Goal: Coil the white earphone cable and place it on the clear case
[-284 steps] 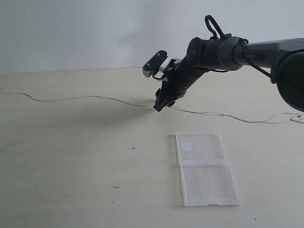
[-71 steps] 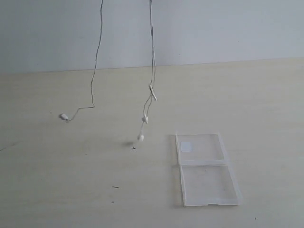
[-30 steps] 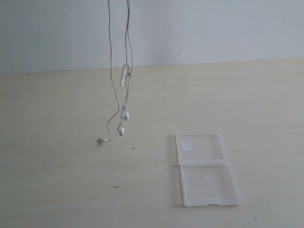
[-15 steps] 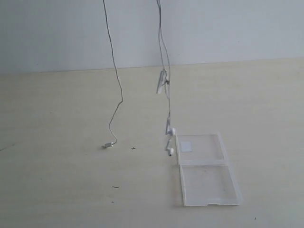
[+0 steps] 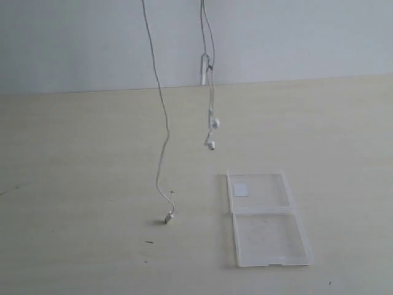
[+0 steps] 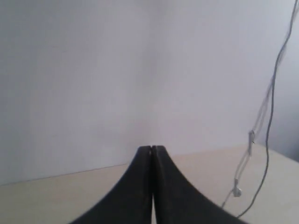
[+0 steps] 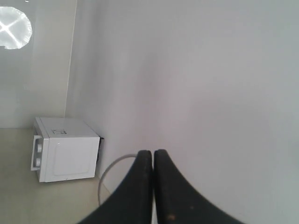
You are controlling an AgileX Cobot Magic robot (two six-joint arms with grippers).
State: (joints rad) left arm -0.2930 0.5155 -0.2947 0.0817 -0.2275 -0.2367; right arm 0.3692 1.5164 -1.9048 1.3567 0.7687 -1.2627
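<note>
Half a second on, the two earbuds [image 5: 212, 123] have lifted away from the case's edge, and the plug [image 5: 167, 218] has swung nearer the camera.

From off the arms I count one white earphone cable [image 5: 161, 123], hanging as two thin strands that run straight up and down out of the top of the picture. The left strand ends in the one plug, touching the pale wooden table [image 5: 73, 184]. The right strand carries one slim inline remote [image 5: 204, 67] with both earbuds dangling clear of the table below it. One clear case [image 5: 270, 246] lies flat and open just right of the strands: two glossy rectangular halves, hinge crosswise, long axis running away from the camera, with one white square sticker [image 5: 241, 188] in the far half. Neither arm shows here.

Left wrist camera: the left gripper [image 6: 152, 149] has its smooth black fingers pressed together on nothing, with the cable hanging well apart from it.

Right wrist camera: the right gripper [image 7: 153, 151] is likewise closed tight. A curl of the white wire arcs out from beside its tip, so it looks nipped there. A white boxy appliance [image 7: 65, 149] sits beyond.
</note>
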